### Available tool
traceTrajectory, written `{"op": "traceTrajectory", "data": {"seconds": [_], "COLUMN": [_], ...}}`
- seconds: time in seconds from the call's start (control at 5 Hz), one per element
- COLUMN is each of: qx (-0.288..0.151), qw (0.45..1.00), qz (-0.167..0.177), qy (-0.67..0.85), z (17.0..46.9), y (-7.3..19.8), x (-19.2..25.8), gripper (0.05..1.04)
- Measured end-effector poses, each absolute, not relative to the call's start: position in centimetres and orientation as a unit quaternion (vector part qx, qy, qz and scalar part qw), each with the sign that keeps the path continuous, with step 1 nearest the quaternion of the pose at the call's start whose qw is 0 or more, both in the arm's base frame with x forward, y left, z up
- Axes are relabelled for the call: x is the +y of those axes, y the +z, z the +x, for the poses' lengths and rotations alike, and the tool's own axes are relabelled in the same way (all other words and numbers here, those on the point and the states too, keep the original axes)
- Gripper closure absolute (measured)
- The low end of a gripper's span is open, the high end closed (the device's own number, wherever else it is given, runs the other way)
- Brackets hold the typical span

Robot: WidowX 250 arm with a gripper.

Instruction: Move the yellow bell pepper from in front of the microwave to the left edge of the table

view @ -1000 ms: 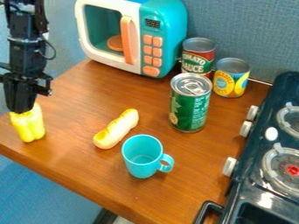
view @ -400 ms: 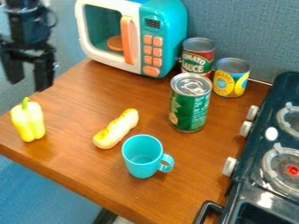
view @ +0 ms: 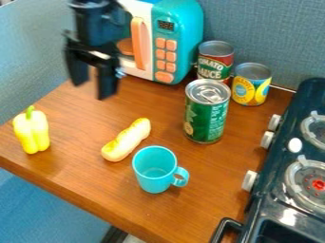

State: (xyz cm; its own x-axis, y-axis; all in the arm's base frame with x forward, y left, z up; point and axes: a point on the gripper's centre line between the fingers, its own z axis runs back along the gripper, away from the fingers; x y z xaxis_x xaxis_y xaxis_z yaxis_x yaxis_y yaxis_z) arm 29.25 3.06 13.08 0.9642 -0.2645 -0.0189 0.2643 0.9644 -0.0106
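"What has your claw [view: 92, 90] got hold of?"

"Nothing. Its two fingers are wide apart, with only a gap between them, and it hangs above the desk [view: 190, 213], by the left side of the toy microwave [view: 185, 28]. I can't tell how near that is in depth."

"And the yellow pepper [view: 32, 134]?"

"It's out of my hold, near the desk's left edge. It stands on its blunt end, stem up; I'd say that broad base keeps it steady. The bread roll [view: 127, 141] lies flat and slantwise between pepper and mug [view: 152, 174]. Its long shape probably rests better that way."

"How does the mug sit?"

"Upright, mouth up, its handle turned towards the stove [view: 266, 209]. I'd guess its flat bottom steadies it."

"Anything in your way?"

"The microwave's bulk could block me at the back, and its orange handle [view: 138, 40] might catch a finger. Further right, the tall green can [view: 207, 118] stands in front of the red-labelled can [view: 215, 61], covering part of it. The yellow-labelled can [view: 251, 86] is just beside them. Beyond, the stove's raised knobs face the desk, so I'd need clearance there."
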Motion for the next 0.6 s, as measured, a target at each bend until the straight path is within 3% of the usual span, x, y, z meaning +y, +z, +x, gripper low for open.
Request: {"op": "traceTrajectory", "data": {"seconds": [0.2, 0.6], "qx": [0.009, 0.016], "qw": [0.983, 0.986], "qz": [-0.002, 0.021], "qy": [-0.182, -0.164], "z": [29.3, 26.9], "y": [12.5, 10.6], "x": [-0.5, -1.0], "gripper": [0.077, 0.079]}}
